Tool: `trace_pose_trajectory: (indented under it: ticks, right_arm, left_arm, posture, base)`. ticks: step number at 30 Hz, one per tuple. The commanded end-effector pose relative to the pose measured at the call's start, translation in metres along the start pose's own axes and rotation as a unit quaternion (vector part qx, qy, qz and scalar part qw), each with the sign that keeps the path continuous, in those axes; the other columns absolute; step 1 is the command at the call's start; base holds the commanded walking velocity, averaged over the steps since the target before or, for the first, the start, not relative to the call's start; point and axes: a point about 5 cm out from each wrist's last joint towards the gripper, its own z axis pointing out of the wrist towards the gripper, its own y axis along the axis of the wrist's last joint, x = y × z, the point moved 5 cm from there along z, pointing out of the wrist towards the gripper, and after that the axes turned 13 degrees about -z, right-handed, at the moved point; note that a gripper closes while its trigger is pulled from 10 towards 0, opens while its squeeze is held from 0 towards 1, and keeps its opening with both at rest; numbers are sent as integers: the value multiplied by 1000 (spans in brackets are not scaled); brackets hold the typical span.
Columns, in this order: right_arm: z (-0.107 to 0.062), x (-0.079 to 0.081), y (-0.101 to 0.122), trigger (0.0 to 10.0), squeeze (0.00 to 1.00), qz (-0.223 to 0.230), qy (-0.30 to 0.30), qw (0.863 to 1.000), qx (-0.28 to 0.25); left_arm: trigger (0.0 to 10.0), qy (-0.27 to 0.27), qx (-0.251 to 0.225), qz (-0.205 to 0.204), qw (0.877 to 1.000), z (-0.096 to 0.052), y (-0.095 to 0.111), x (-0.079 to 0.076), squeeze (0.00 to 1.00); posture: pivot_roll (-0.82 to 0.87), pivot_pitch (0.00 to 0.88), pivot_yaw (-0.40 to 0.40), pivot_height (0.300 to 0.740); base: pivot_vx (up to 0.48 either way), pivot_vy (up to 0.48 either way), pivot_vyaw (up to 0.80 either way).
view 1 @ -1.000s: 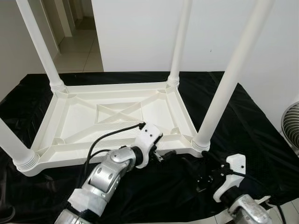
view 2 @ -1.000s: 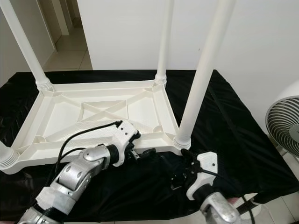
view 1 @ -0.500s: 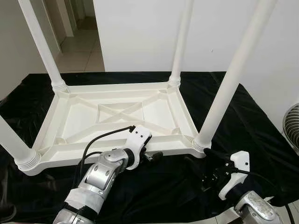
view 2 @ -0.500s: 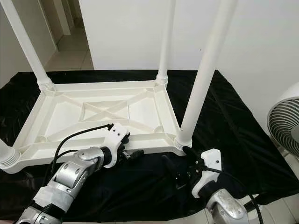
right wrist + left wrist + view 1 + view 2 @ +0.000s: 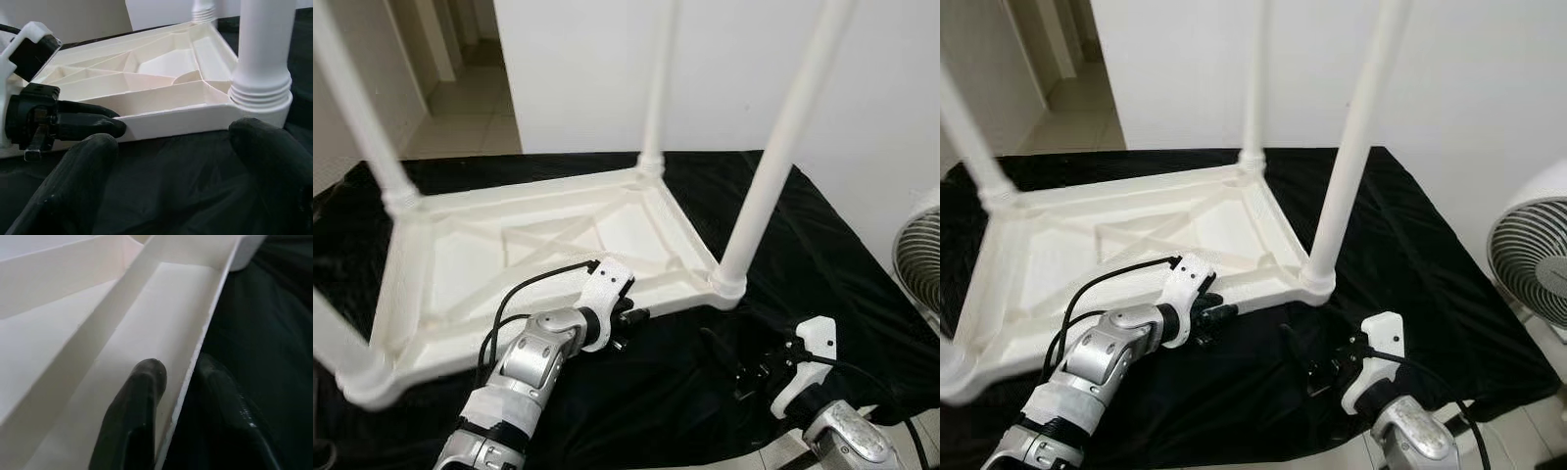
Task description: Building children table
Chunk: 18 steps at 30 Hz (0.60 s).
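The white plastic children's table lies upside down on a black cloth, its four legs pointing up. My left gripper is at the table's near rim. In the left wrist view, one of its fingers is inside the rim and the other is outside, shut on it. My right gripper hovers low over the cloth, just in front of the near right leg. It is open, with wide-apart fingers holding nothing.
The black cloth covers the raised work surface under the table. A white fan stands at the right edge. A white wall rises behind the table, and a tiled hallway opens at the back left.
The table has turned on the cloth: its right end swung away and its near left corner came toward me. My left gripper moved with the rim. The right gripper barely moved.
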Motion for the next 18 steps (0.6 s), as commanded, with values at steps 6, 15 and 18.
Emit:
trace_pose_trajectory:
  ticks: [6, 15, 18]
  right_arm:
    - [4, -1, 0, 10000, 0, -5, -5, 1000, -2]
    - [8, -2, 1, 10000, 0, -10, -7, 1000, -3]
    - [11, -3, 1, 10000, 0, -12, -7, 1000, -6]
  left_arm:
    - [0, 255, -10, -27, 967, -19, -12, 67, 0]
    - [10000, 227, -49, -27, 972, -11, 7, 59, 0]
    - [10000, 130, -104, 7, 986, -2, 36, 23, 0]
  posture:
    - [-106, 54, 19, 740]
    - [-101, 50, 10, 740]
    - [-98, 52, 11, 740]
  base:
    - [0, 0, 0]
    - [0, 0, 0]
    - [0, 0, 0]
